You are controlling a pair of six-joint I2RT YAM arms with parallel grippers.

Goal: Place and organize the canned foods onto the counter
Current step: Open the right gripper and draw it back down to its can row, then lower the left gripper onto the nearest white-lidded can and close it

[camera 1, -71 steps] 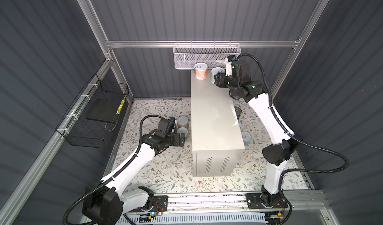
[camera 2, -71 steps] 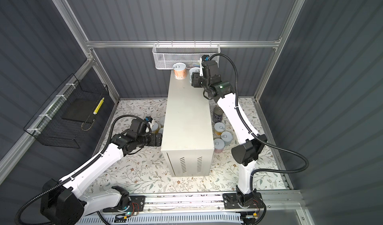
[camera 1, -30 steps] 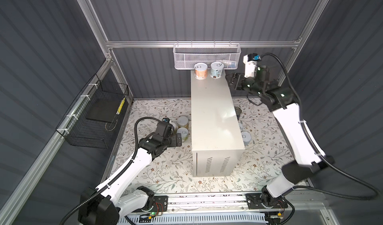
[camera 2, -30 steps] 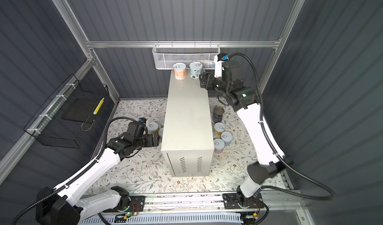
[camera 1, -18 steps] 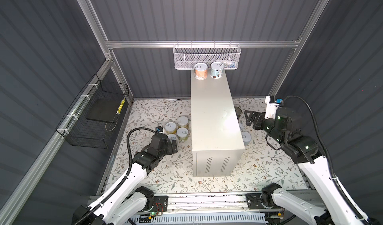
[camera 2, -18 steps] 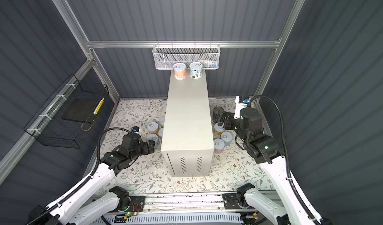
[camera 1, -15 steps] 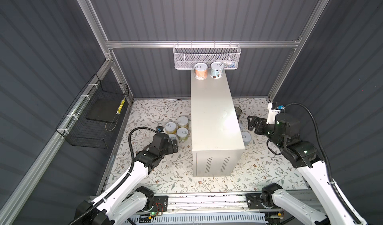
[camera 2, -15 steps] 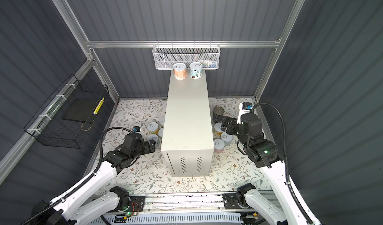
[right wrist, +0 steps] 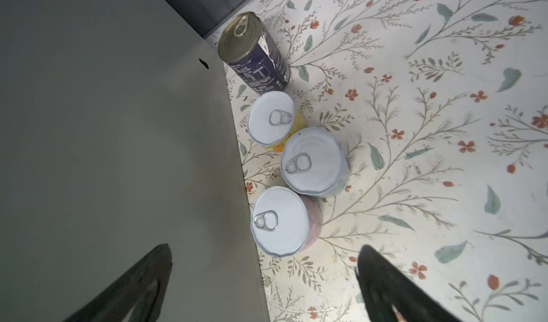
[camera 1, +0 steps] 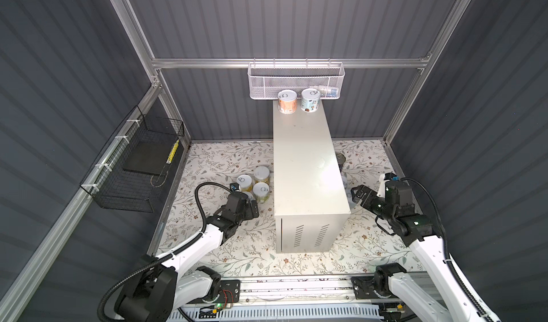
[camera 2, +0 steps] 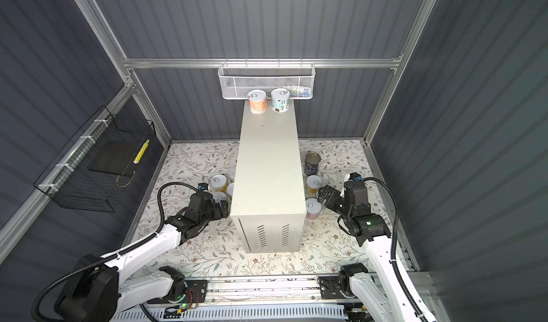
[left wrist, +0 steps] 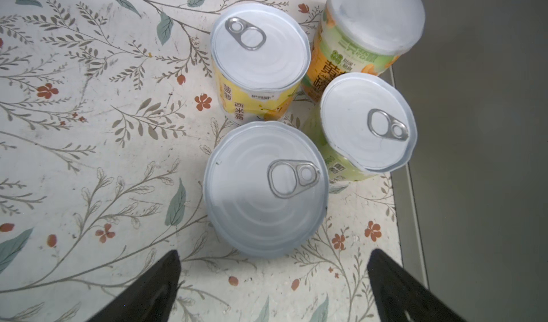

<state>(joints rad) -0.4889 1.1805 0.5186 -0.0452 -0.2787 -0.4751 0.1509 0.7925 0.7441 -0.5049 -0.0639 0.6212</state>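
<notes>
two silver-lidded pastel cans stand far back on the tall beige metal counter, while left gripper and right gripper hover empty, jaws apart, near floor cans, each likely next straddling its nearest and closing.

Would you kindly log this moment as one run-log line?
counter: orange can, blue can on top | left end effector: open beside floor cans | right end effector: open, empty

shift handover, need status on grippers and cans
Left gripper, right gripper open, empty. Orange can, blue can on counter; eight floor cans waiting. Nothing blocking.
</notes>
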